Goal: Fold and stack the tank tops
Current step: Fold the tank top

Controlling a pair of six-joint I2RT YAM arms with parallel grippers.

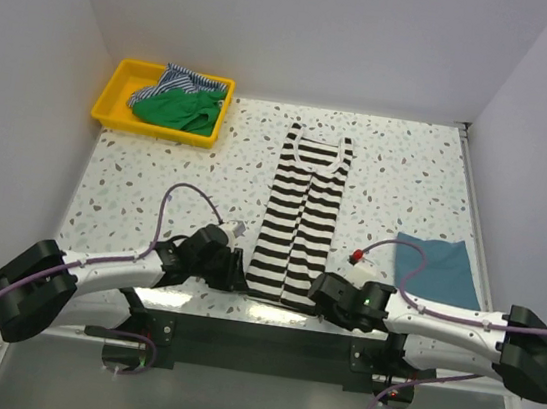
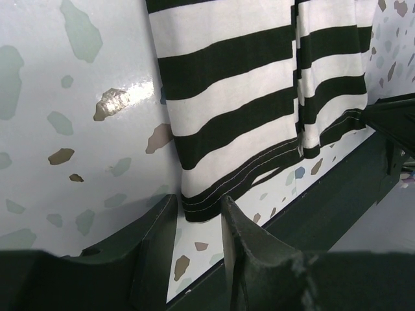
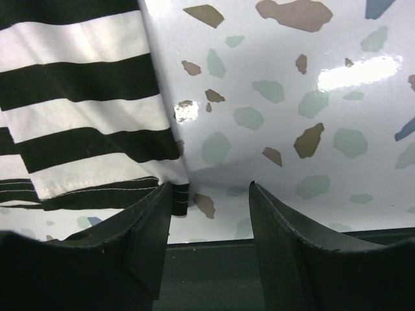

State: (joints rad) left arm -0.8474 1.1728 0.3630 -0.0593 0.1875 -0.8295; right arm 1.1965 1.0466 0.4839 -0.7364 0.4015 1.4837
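Observation:
The black-and-white striped tank top (image 1: 302,218) lies flat in the middle of the table, folded lengthwise, neck at the far end and hem at the near edge. My left gripper (image 1: 241,274) sits at its near left hem corner. In the left wrist view it (image 2: 198,201) is open, with the hem corner (image 2: 202,206) just between the fingertips. My right gripper (image 1: 315,293) is at the near right hem corner. It (image 3: 209,188) is open, with the corner (image 3: 181,193) against its left finger. The teal-blue top (image 1: 436,268) lies folded at the right.
A yellow tray (image 1: 114,113) at the back left holds the green top (image 1: 180,110) and the finely blue-striped top (image 1: 184,80). The table's dark front edge (image 3: 259,259) runs just under both grippers. White walls close in the left, back and right.

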